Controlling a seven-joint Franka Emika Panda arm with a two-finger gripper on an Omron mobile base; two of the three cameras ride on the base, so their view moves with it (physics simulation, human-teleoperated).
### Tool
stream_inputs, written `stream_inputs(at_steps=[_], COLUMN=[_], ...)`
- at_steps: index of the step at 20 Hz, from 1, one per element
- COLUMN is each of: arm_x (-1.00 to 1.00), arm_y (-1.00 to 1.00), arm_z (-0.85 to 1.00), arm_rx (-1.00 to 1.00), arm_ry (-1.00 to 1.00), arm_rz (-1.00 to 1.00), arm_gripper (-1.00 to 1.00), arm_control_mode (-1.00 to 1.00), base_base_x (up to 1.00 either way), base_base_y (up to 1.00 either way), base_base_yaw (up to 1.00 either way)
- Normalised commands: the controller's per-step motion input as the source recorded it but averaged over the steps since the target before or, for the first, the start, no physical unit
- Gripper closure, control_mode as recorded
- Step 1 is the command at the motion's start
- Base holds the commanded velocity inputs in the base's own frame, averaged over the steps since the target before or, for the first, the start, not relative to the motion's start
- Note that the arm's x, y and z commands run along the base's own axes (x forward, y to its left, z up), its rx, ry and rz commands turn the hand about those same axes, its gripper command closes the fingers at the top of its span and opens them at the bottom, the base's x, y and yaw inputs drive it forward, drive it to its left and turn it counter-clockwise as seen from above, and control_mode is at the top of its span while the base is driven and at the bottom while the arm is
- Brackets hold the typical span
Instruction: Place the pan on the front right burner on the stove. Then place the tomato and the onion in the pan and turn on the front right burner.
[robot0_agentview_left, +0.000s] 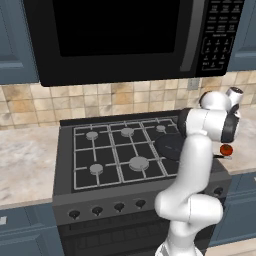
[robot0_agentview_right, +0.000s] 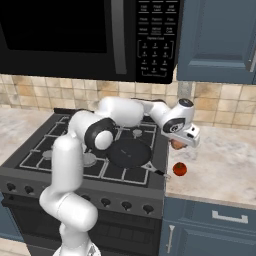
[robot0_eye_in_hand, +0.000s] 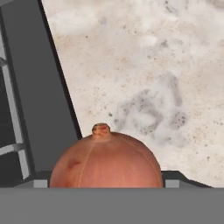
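Landmark: the stove (robot0_agentview_left: 65, 165), dark grey gas range w/ light grey grates and a row of black knobs (robot0_agentview_right: 105, 202) along its front.

Nearest to me, the arm's white base stands in front of the stove, elbow bent over the front edge. On the stove's right side, front, sits the pan (robot0_agentview_right: 129, 152), round, black, flat on the grate; its thin handle points toward the stove's front right corner. The front right burner is under the pan, so its cap is hidden. Nothing lies in the pan.

Just off the stove's right edge, on the marble counter (robot0_agentview_right: 225, 170), the tomato (robot0_agentview_right: 180, 169) rests alone, bright red, near the handle tip, apart from it.

A bit further back, also right of the stove's edge over the counter, the gripper (robot0_agentview_right: 184, 146) hangs above the tomato w/ the onion (robot0_eye_in_hand: 106, 159) in it. In the hand view the onion, orange-brown w/ a little stem nub, sits between the two dark finger tips (robot0_eye_in_hand: 41, 183), one at each side, so the fingers pinch it. It's lifted clear of the counter.

Behind that: 3 small burner caps along the stove's back row (robot0_agentview_left: 127, 131), tan tile wall, then the black microwave (robot0_agentview_left: 125, 35) above the stove, blue cabinets either side.
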Motion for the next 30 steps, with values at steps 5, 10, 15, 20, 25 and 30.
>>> stream_inputs(at_steps=[5, 10, 15, 20, 25, 30], arm_x=[-0.29, -0.18, -0.14, -0.14, -0.15, -0.01], arm_y=[0.60, 0.64, 0.61, 0.59, 0.56, 0.54], arm_z=[0.40, 0.31, 0.19, 0.01, 0.00, 0.00], arm_rx=[0.00, 0.00, 0.00, 0.00, 0.00, 0.00], arm_ry=[-0.02, 0.00, 0.00, 0.00, 0.00, 0.01], arm_rz=[0.00, 0.00, 0.00, 0.00, 0.00, 0.00], arm_gripper=[1.00, 1.00, 1.00, 1.00, 1.00, 1.00], arm_control_mode=[-1.00, -1.00, -1.00, -1.00, -1.00, -1.00], base_base_x=[0.00, 0.00, 0.00, 0.00, 0.00, 0.00], base_base_y=[0.00, 0.00, 0.00, 0.00, 0.00, 0.00], base_base_yaw=[0.00, 0.00, 0.00, 0.00, 0.00, 0.00])
